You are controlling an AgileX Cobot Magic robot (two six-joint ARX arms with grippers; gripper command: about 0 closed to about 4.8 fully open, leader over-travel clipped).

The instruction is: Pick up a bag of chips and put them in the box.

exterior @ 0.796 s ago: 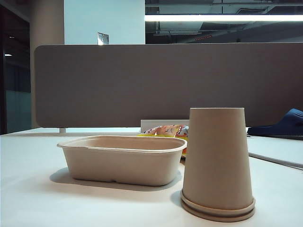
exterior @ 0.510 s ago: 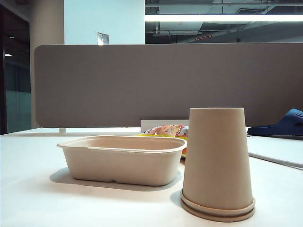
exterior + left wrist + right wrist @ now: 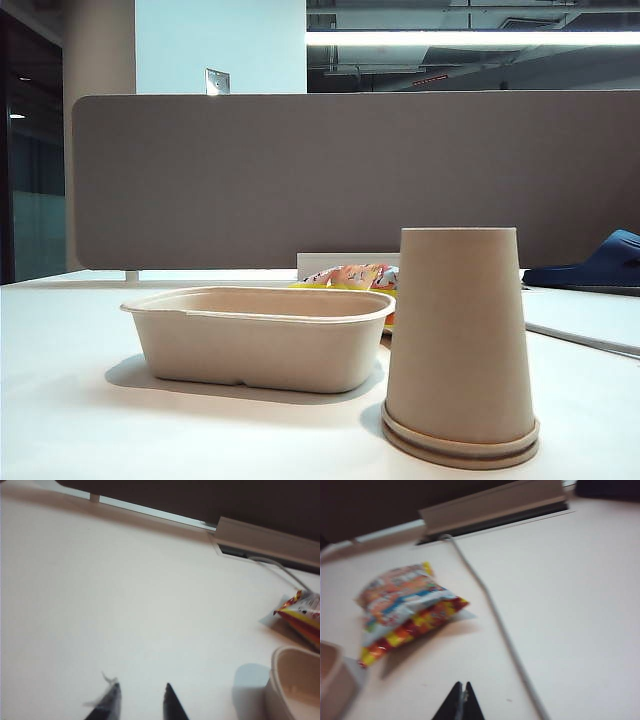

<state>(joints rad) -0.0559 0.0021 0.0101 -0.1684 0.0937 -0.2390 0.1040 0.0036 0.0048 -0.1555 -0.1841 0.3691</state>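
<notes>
On counter: bag of chips (image 3: 407, 607) lies flat just behind box (image 3: 260, 335); long axis runs toward the box.
Change: none across exterior frames; task not begun.
Left pincer (image 3: 141, 699): narrowly parted, empty, above bare counter (image 3: 125, 605).
Right pincer (image 3: 461, 696): closed, empty, near bag.

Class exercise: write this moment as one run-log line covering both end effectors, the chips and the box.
left end effector: open, over bare table | right end effector: shut, empty | bag of chips: on table, behind box | box: empty
</notes>
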